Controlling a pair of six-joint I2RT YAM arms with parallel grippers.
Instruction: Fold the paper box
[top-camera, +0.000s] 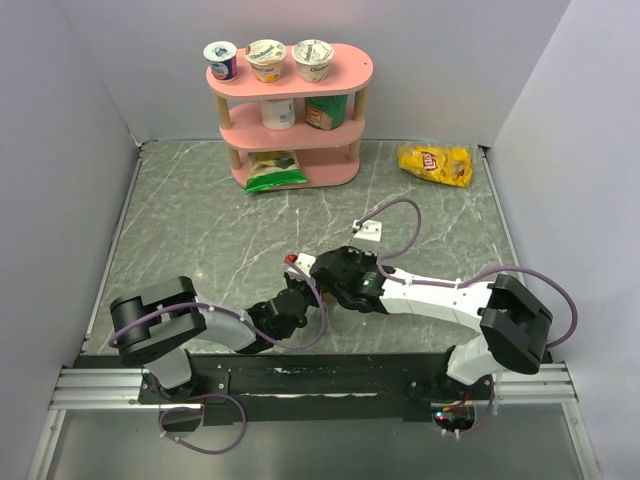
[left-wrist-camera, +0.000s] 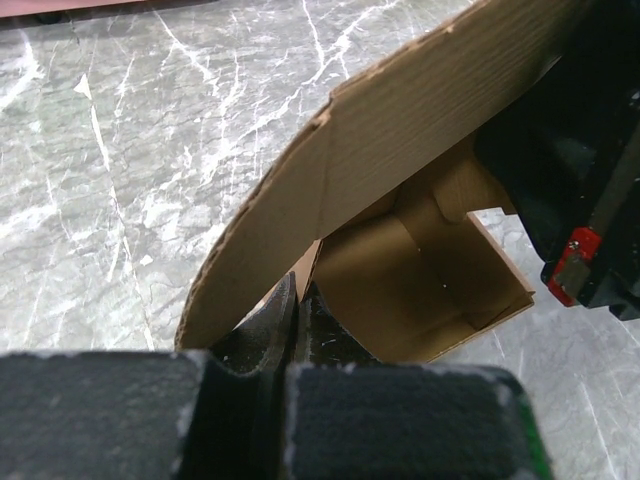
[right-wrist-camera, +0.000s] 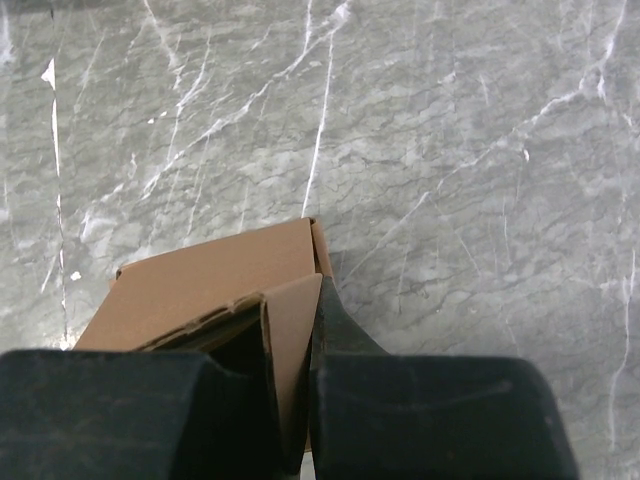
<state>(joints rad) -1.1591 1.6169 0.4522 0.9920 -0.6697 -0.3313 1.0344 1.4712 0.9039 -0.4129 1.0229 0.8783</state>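
The paper box is brown cardboard, partly folded. In the left wrist view its rounded lid flap (left-wrist-camera: 400, 130) arches over the open inside (left-wrist-camera: 420, 280). My left gripper (left-wrist-camera: 298, 300) is shut on a thin edge of the box at its near corner. In the right wrist view the box (right-wrist-camera: 210, 275) is held above the marble, and my right gripper (right-wrist-camera: 300, 340) is shut on one upright flap. In the top view both grippers, left (top-camera: 293, 297) and right (top-camera: 325, 270), meet at the table's middle and hide the box.
A pink three-tier shelf (top-camera: 290, 130) with yogurt cups stands at the back, with a green bag (top-camera: 274, 170) at its foot. A yellow chip bag (top-camera: 436, 164) lies back right. A small white part of my arm sits just behind the grippers.
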